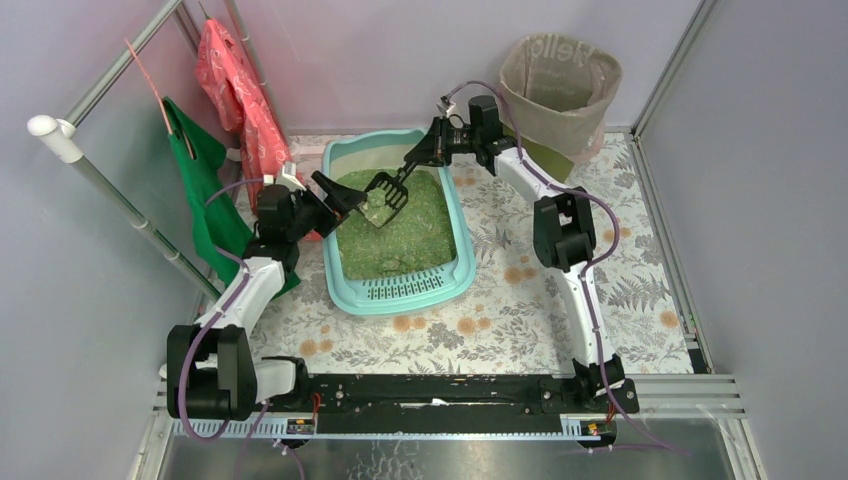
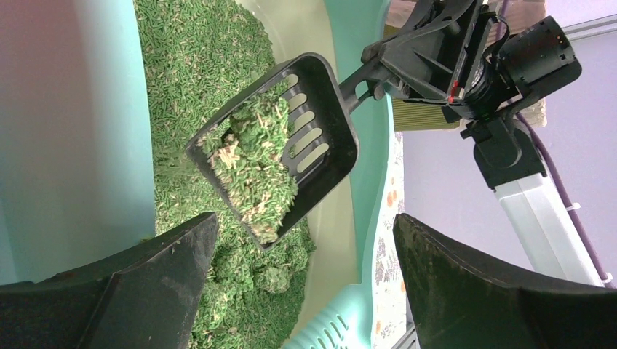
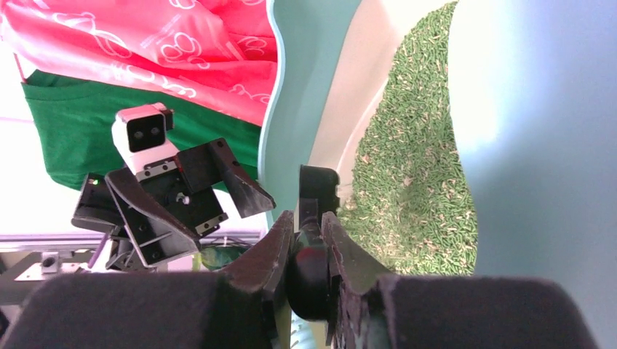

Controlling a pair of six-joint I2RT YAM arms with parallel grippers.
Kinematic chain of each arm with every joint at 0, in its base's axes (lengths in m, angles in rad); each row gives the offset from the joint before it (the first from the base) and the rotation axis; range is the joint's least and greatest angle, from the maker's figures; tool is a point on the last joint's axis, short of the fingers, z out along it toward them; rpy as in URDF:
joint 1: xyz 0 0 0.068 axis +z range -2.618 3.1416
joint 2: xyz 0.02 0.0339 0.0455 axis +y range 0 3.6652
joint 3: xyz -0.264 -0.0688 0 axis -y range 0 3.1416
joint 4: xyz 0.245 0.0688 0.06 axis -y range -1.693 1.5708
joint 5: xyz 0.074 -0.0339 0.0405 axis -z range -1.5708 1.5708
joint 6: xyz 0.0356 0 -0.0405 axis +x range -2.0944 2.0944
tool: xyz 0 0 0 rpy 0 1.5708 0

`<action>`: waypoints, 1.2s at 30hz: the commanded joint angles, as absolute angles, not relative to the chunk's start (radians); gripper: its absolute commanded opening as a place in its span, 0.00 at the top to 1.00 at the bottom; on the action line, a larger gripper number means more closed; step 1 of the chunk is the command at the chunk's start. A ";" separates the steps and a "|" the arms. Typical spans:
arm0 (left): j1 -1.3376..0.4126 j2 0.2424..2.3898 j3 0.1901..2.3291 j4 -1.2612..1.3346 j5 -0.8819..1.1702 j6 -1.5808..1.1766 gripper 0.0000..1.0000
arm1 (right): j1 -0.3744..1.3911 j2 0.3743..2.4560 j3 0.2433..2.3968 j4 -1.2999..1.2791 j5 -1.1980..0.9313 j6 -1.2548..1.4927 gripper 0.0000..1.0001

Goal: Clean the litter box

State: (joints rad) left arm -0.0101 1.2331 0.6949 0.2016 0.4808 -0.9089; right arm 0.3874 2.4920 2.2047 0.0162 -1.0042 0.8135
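Observation:
The pale turquoise litter box (image 1: 461, 222) lies mid-table, green granules inside, its slotted grille step at the near end. My right gripper (image 1: 428, 150) is shut on the handle of a black slotted scoop (image 1: 384, 197). It holds the scoop tilted above the granules, loaded with green clumps (image 2: 255, 160). More clumps lie in the litter below it. In the right wrist view the jaws (image 3: 309, 222) clamp the round black handle (image 3: 311, 280). My left gripper (image 1: 345, 197) is open and empty at the box's left rim, just beside the scoop head (image 2: 320, 123). Its fingers (image 2: 167, 276) frame the scoop from below.
A round olive bin lined with a beige bag (image 1: 560, 85) stands at the back right, behind the right arm. Red (image 1: 235, 90) and green (image 1: 200, 185) cloths hang from a white rack pole (image 1: 110, 195) at the left. Walls close in the floral-covered table (image 1: 520, 320).

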 commanded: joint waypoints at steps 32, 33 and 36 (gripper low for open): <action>-0.001 1.252 0.686 0.270 0.508 -0.918 0.01 | 0.323 2.318 2.085 0.099 -1.007 0.814 1.00; 0.000 1.250 0.686 0.270 0.509 -0.916 0.02 | 0.325 2.316 2.074 0.103 -1.018 0.824 1.00; -0.001 1.253 0.685 0.270 0.506 -0.918 0.01 | 0.325 2.330 2.108 0.065 -1.043 0.816 1.00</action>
